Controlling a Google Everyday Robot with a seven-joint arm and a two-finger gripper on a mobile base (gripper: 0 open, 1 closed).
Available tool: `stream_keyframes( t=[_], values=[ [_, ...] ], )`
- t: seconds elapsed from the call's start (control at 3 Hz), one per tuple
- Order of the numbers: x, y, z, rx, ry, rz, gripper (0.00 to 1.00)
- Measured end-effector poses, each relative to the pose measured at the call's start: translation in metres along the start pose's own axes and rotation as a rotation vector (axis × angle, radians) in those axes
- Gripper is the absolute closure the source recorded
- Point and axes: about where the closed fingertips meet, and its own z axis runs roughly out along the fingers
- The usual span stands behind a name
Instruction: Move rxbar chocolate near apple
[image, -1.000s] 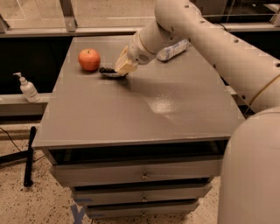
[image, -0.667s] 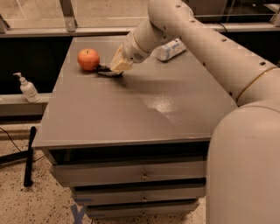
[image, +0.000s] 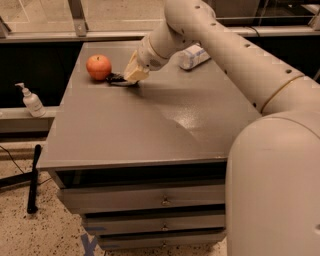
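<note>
The red-orange apple (image: 98, 67) sits at the far left of the grey tabletop (image: 150, 125). The rxbar chocolate (image: 118, 79), a flat black wrapper, lies on the table just right of the apple, partly hidden under my gripper. My gripper (image: 134, 73), with cream-coloured fingers, is low over the bar's right end, at the end of the white arm reaching in from the right.
A clear plastic bottle with a white label (image: 193, 56) lies at the table's far edge behind the arm. Drawers (image: 150, 200) sit below the tabletop. A hand sanitiser pump bottle (image: 32, 101) stands on a ledge at the left. My white arm fills the right side.
The gripper and the bar have shifted left, closer to the apple. The apple has moved slightly left and the bottle has not moved.
</note>
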Motion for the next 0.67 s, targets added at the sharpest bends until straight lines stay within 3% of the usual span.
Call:
stream_keyframes(
  t=[0.33,0.67],
  values=[
    [0.0001,-0.0013,0.0027,-0.001,-0.001,0.0,0.12],
    [-0.0033,-0.0001,0.0012,0.0,-0.01,-0.001,0.0]
  ],
)
